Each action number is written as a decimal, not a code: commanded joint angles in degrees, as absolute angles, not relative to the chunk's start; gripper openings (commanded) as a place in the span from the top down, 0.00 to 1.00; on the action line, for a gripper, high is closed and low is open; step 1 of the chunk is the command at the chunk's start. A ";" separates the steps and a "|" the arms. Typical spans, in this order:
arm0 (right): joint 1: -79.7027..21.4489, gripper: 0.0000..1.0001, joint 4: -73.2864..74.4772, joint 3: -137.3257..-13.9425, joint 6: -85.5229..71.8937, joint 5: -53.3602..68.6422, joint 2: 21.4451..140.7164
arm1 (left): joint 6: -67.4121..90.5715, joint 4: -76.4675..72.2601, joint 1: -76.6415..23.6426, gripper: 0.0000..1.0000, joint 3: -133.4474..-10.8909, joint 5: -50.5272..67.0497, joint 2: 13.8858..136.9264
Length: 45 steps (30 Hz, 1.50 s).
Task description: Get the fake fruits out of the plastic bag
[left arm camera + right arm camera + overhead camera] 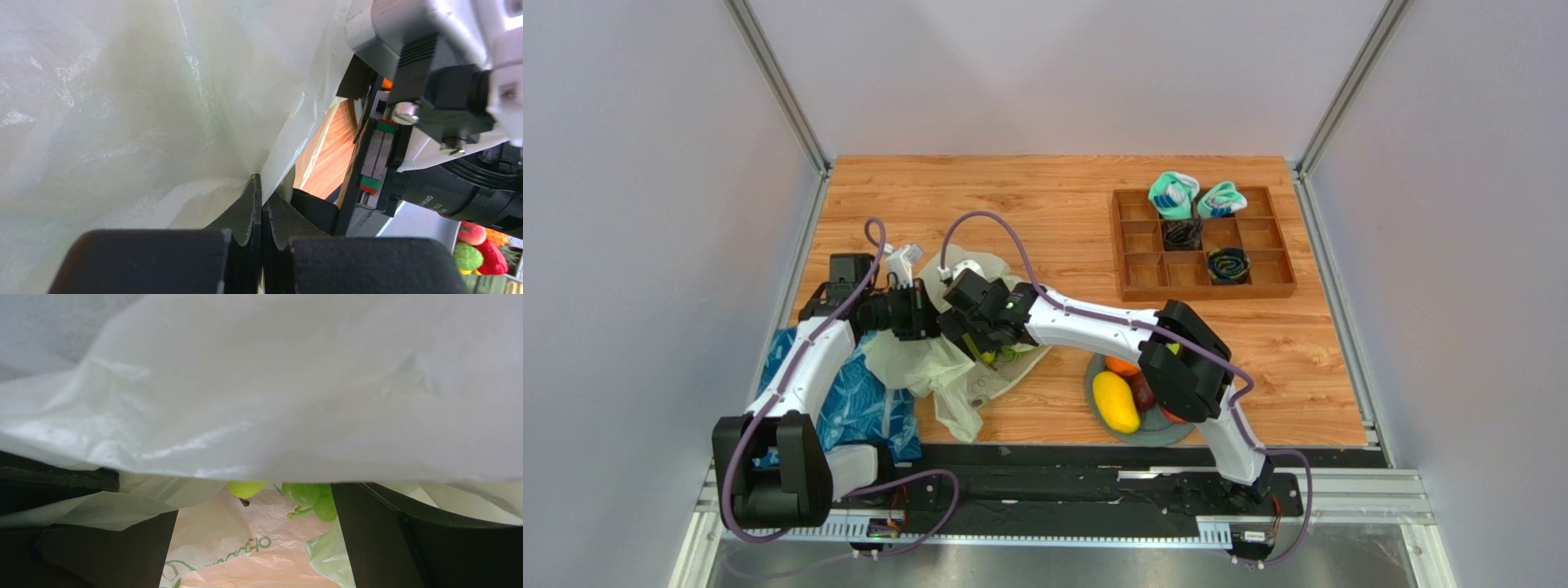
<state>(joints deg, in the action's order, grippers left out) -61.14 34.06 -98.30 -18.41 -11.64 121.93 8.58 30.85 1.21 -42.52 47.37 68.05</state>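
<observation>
On the table (1063,208), the plastic bag (940,368) slumps. The left tool (261,208), pressed together on its film, holds the mouth up — likely so the right tool (255,527), spread wide inside the bag, can reach the grape bunch (310,499) and a yellow-green fruit (245,489) there.
</observation>
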 commanded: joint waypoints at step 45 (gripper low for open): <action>-56.69 1.00 15.74 -76.38 -1.32 5.96 94.48 | -6.77 64.60 -1.41 1.00 -66.59 52.48 73.19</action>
<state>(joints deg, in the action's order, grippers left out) -56.53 16.49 -79.70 -2.70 -0.19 91.61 -4.40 63.07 -1.76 -60.64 54.87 70.11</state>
